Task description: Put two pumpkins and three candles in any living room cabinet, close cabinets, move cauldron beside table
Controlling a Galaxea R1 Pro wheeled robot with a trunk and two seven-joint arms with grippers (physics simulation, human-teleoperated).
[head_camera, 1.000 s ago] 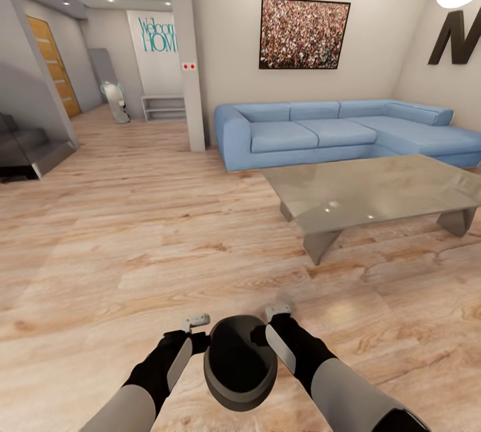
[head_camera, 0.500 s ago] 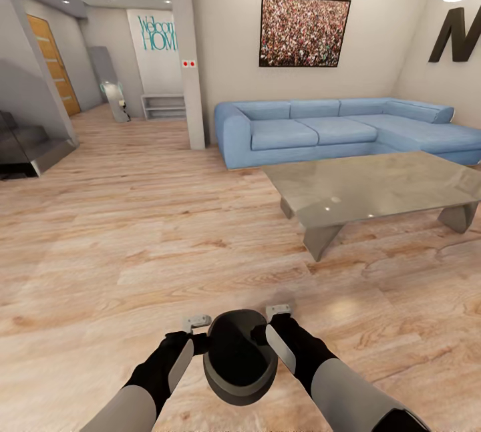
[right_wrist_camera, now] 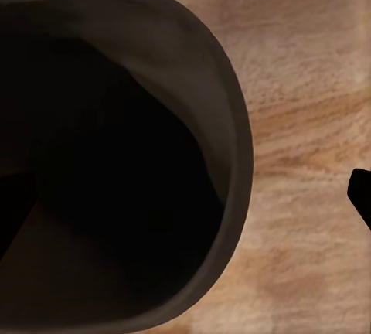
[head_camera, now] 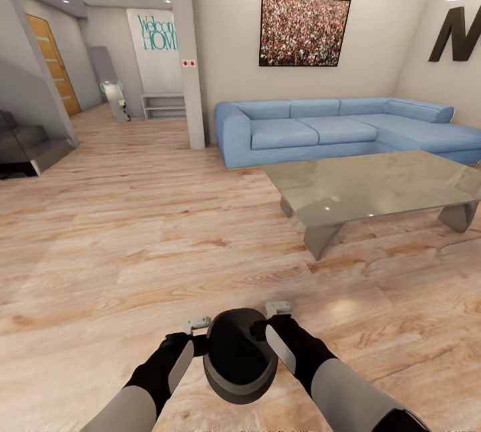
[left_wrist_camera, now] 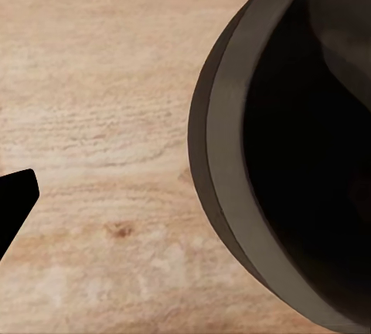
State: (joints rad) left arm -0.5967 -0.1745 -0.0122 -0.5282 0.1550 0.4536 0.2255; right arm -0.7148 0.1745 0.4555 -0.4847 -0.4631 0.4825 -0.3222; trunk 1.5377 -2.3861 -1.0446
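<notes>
Down low in the head view, the left tool (head_camera: 198,322) and right tool (head_camera: 278,310) are each open over a side of the black cauldron (head_camera: 239,355), standing on the wood floor (head_camera: 133,238). The coffee table (head_camera: 374,185) stands well apart, ahead on the right, before the blue sofa (head_camera: 321,130).

Left wrist view: the cauldron's rim (left_wrist_camera: 224,195) over the floor.

Right wrist view: the cauldron's dark hollow (right_wrist_camera: 108,164).

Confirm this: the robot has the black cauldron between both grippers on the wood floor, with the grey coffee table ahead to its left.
Wrong side. In the head view the cauldron is between the left gripper and right gripper on the wood floor, but the coffee table stands ahead to its right.
</notes>
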